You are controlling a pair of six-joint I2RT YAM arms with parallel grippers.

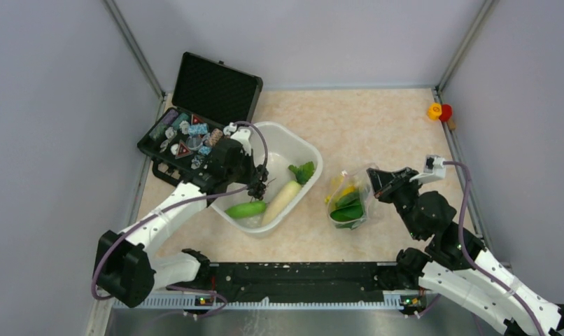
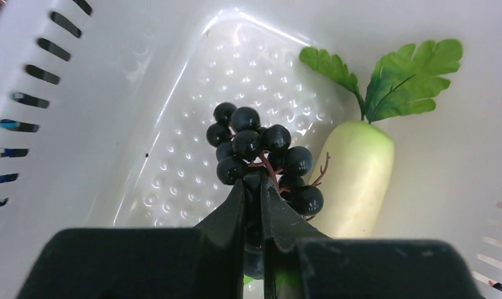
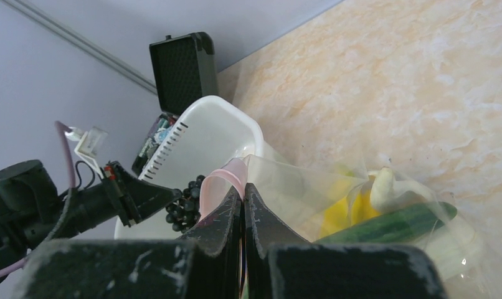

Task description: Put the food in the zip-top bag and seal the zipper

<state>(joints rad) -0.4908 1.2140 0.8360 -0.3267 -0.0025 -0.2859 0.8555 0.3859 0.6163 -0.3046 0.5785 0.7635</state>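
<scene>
My left gripper [image 1: 259, 186] is shut on the dark grapes [image 2: 261, 152] and holds them above the floor of the white tub [image 1: 285, 140]. A white radish [image 1: 282, 201] with green leaves and a green cucumber [image 1: 245, 208] lie in the tub. The clear zip-top bag [image 1: 349, 203] lies right of the tub with a yellow pepper [image 3: 348, 208] and a green cucumber [image 3: 392, 224] inside. My right gripper [image 3: 242, 190] is shut on the pinkish zipper strip [image 3: 223, 180] at the bag's mouth and holds it up. The slider tab is not visible.
An open black case [image 1: 188, 133] of small trinkets stands at the back left, touching the tub's far corner. A yellow and red object [image 1: 439, 110] sits at the back right by the wall. Grey walls close in both sides.
</scene>
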